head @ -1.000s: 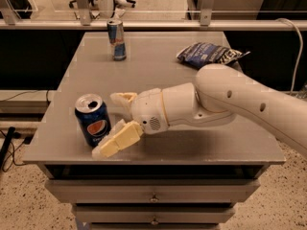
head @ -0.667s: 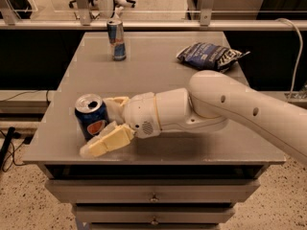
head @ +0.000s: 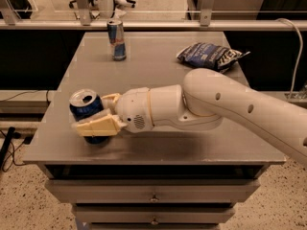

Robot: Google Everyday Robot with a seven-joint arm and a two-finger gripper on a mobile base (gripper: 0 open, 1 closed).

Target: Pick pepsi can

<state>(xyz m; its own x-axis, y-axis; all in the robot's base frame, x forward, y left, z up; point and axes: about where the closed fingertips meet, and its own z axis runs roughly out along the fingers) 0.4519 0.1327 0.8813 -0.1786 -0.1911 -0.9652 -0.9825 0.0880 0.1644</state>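
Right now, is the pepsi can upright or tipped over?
Roughly upright: the pepsi can stands on the table, silver top up, gripper around it.

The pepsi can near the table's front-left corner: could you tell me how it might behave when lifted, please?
The pepsi can looks opened, so it is probably light and easily dented. Its smooth round wall could slip, and roll if tipped. The gripper is at it, by the table edge.
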